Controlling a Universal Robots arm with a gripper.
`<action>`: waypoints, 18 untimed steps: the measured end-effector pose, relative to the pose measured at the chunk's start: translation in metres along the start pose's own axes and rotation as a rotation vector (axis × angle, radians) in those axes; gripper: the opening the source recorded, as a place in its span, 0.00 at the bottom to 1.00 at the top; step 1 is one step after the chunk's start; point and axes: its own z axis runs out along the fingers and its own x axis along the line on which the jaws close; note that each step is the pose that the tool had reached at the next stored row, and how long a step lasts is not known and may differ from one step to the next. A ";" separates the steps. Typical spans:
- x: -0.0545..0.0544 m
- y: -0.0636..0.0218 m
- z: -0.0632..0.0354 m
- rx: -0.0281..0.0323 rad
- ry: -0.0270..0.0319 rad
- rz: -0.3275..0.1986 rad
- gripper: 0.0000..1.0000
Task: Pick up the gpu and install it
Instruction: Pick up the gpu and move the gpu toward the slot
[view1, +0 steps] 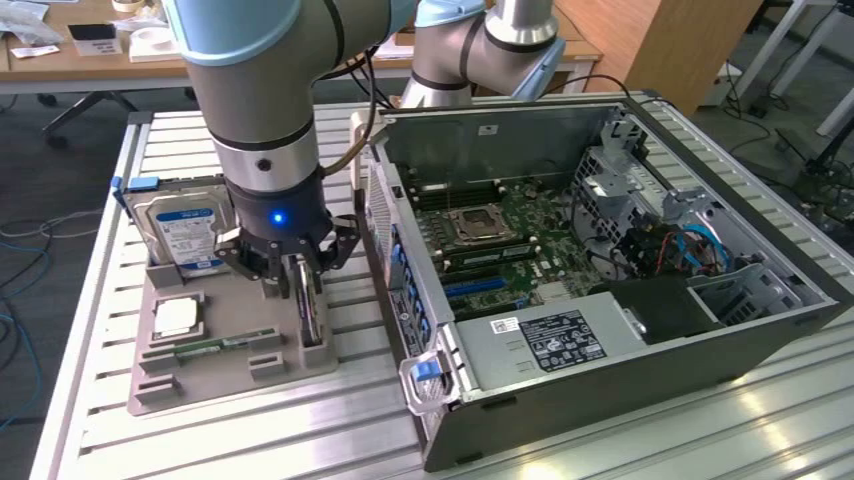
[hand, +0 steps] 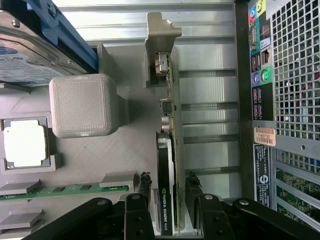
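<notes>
1. Setting: a slatted metal surface (view1: 641, 440) in a workshop, with desks and cabling behind it.
2. Fixture: a grey holding tray (view1: 227, 385) on the exterior view's left of the surface. It carries a hard drive (view1: 180, 235) upright at the far end, a processor chip (view1: 176, 318) lying flat, and a memory stick (view1: 214, 347) standing on its long edge near the front.
3. Task item: the gpu (view1: 310, 310) stands on its long edge in a slot on the side of the tray nearest the computer case (view1: 601, 370). Its metal end bracket (hand: 161, 35) points away from the wrist camera.
4. Destination: the case lies on its side with the panel off. The motherboard (view1: 494, 240) is exposed, with blue slots (view1: 474, 290) on it.
5. Pincer (view1: 300, 285): open and lowered over the gpu. The fingers (hand: 144, 184) stand one on each face of the card, each with a narrow gap and neither touching. Nothing is held.
6. Step in hand, by judgement: the pick-up, at the point of straddling the card. The gpu is not lifted and installation is not begun.
7. Requirement of the grasp, by judgement: the jaws should close evenly on both flat faces, square to the card. The pull should be straight out of the slot so the thin board neither tilts nor drags the tray.
</notes>
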 end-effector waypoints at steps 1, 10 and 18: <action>0.000 0.0000 0.0000 0.0000 -0.0001 0.000 0.42; 0.000 -0.0001 0.0021 0.0000 0.0000 0.000 0.42; 0.000 -0.0001 0.0052 -0.0001 -0.0001 0.000 0.42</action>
